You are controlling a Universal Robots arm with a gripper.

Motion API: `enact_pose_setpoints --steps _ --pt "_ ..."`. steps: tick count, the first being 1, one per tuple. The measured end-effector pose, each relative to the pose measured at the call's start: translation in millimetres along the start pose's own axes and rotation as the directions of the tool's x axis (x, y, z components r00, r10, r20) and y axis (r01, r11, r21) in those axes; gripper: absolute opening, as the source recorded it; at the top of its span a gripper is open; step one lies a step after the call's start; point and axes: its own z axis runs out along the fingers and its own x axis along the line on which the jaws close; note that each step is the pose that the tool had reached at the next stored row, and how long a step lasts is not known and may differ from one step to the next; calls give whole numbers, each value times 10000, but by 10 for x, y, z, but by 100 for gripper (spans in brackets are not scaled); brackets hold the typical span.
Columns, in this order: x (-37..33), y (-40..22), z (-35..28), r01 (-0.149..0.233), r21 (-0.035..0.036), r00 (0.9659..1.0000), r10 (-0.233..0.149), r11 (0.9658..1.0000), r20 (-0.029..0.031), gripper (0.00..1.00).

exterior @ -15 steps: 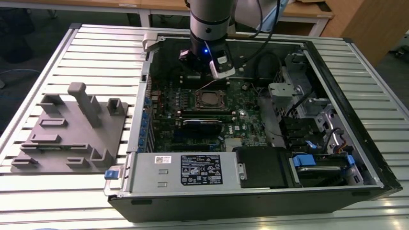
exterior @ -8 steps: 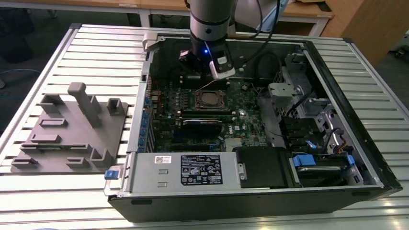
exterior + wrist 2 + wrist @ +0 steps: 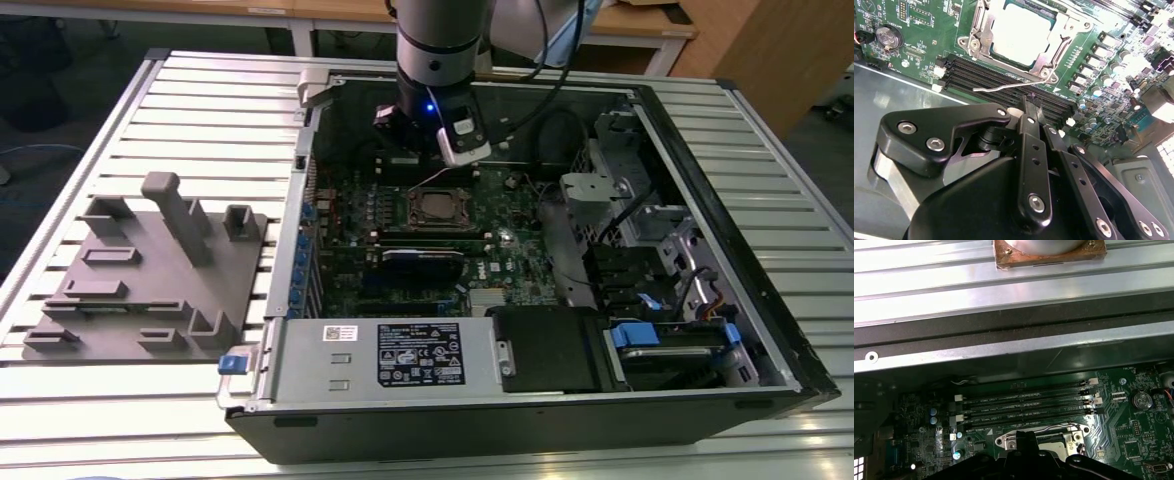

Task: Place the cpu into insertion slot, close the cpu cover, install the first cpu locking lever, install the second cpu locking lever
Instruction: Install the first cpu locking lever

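Gripper (image 3: 1030, 104) tips pressed together, no gap showing between them in the second wrist view. Black linkage bars fan out behind the tips. Tips sit right at a thin silver locking lever (image 3: 1004, 87); cannot tell whether they touch it or pinch it. Lever runs along the socket edge, over the black memory slots (image 3: 989, 75), hooked end free.

Just past the lever is the insertion slot (image 3: 441, 207), centre of the exterior frame. The cpu (image 3: 1021, 30) is seated in it, pale metal top facing up. The cpu cover (image 3: 1046, 60) lies flat over the chip, chip visible through its square window. All of it sits on the green motherboard (image 3: 924, 30).

Arm pose: arm drops near-vertical from the top centre of the exterior frame and the wrist reaches down into the open computer case (image 3: 747, 300). Blue light on the wrist, white camera module clipped on its side. Gripper ends just above the socket in the frame.

Further out, lower in the frame, are a long black card (image 3: 424, 255) and the labelled power supply (image 3: 387, 355). Case lies on a slatted metal table (image 3: 200, 90). Grey moulded fixture block (image 3: 147, 270) is at the exterior view's left, well apart from the case's contents.
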Motion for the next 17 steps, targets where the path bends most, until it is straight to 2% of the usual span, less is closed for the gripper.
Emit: enact_pose_setpoints --steps 6,10,13,17 --pt "-1 0 0 0 -1 10000 0 10000 1 10" --pt "-40 5 2 0 -1 10000 0 10000 0 10" --pt "-44 5 2 -1 -1 10000 1 10000 1 10" --pt "-45 8 3 1 47 10000 -1 10000 6 10"
